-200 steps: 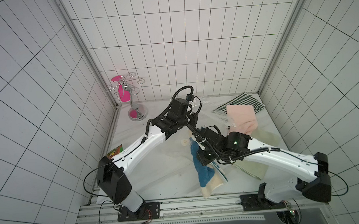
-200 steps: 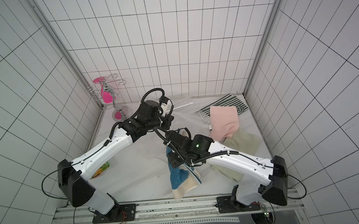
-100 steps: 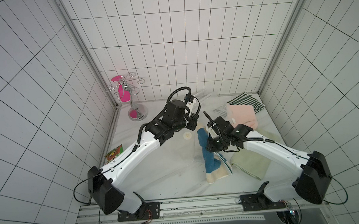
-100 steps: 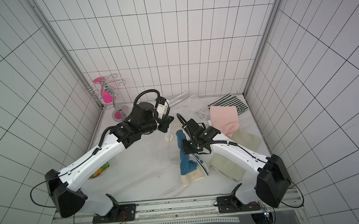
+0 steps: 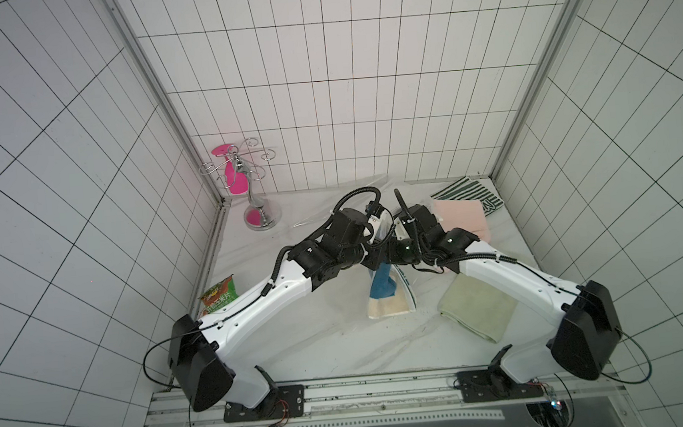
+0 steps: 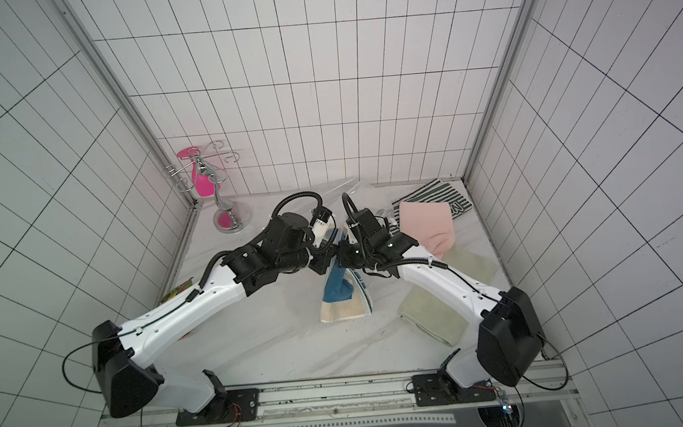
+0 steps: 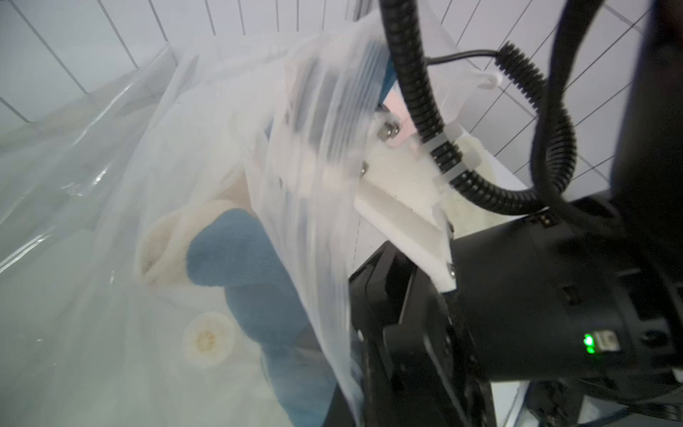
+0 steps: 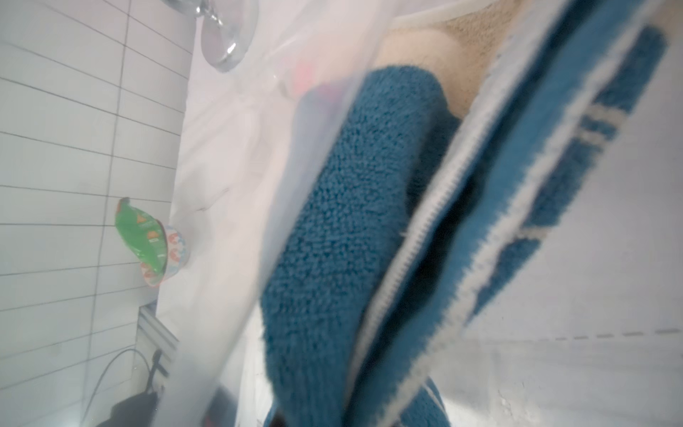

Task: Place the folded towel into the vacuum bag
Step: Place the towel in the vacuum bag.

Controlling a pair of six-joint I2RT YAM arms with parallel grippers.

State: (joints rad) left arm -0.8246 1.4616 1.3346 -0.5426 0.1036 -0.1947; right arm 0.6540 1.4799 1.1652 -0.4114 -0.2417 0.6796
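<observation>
Left fingers (image 5: 368, 262) sit closed at the centre of both top views, almost tip to tip with the right fingers (image 5: 387, 260). Their tips are out of the left wrist view. The film of the bag (image 7: 321, 122) runs taut from the top of that frame down to its lower edge, so they look clamped on the bag's raised edge. The right fingers are pinched on the upper end of the towel (image 5: 382, 292). It hangs from them at a slant, blue above and cream below. Its lower end rests on the surface (image 5: 334, 348) just below frame centre.

In the left wrist view the towel shows hazily through the film at lower centre, beside the bag's round white valve (image 7: 209, 338). The black right fingers stand at the film's free edge, right of centre. Blue terry crosses the middle of the right wrist view, with film across its left part. How far the towel is inside the bag I cannot tell. The rest of the bag lies glossy across the middle of the surface, reaching toward the back wall.

At the upper right of the surface in both top views, a pink cloth (image 5: 463, 217) overlaps a striped cloth (image 5: 469, 194). A green cloth (image 5: 480, 310) lies at lower right, partly under the right arm. A packet (image 5: 219, 299) leans at the left wall. A metal stand (image 5: 253, 196) occupies the back left corner.
</observation>
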